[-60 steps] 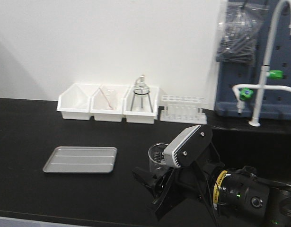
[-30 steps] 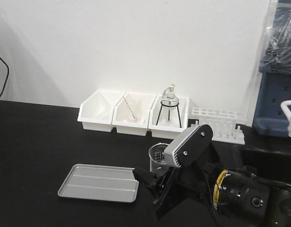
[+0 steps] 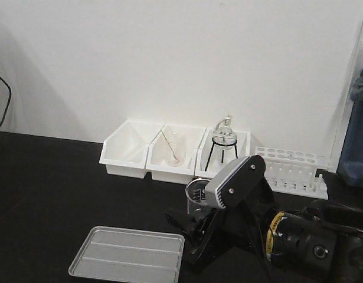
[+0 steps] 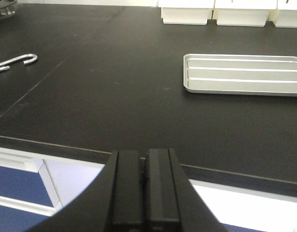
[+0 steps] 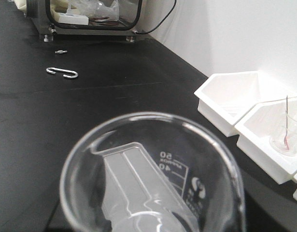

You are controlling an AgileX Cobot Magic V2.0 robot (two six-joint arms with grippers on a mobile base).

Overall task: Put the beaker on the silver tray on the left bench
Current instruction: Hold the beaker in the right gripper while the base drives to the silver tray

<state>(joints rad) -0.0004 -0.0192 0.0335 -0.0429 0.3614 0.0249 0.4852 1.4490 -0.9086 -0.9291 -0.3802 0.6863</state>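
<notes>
The beaker [image 3: 196, 197] is a small clear glass held upright above the black left bench [image 3: 45, 194] by my right gripper [image 3: 190, 223], whose black fingers close around its lower part. In the right wrist view the beaker's rim [image 5: 153, 169] fills the lower frame, and the silver tray shows through the glass. The silver tray [image 3: 128, 259] lies flat on the bench, below and left of the beaker. It also shows in the left wrist view [image 4: 245, 73], far right. My left gripper [image 4: 144, 162] is shut and empty, over the bench's front edge.
Three white bins [image 3: 169, 154] stand along the wall; one holds a beaker with a stirring rod [image 3: 176, 150], another a flask on a tripod [image 3: 223, 140]. A white test-tube rack [image 3: 293, 171] is to their right. A metal hook [image 4: 14, 62] lies far left.
The whole scene has slid right in the front view: the faucet and most of the pegboard have left the frame, and the tray sits lower and nearer. The right gripper still holds the beaker.
</notes>
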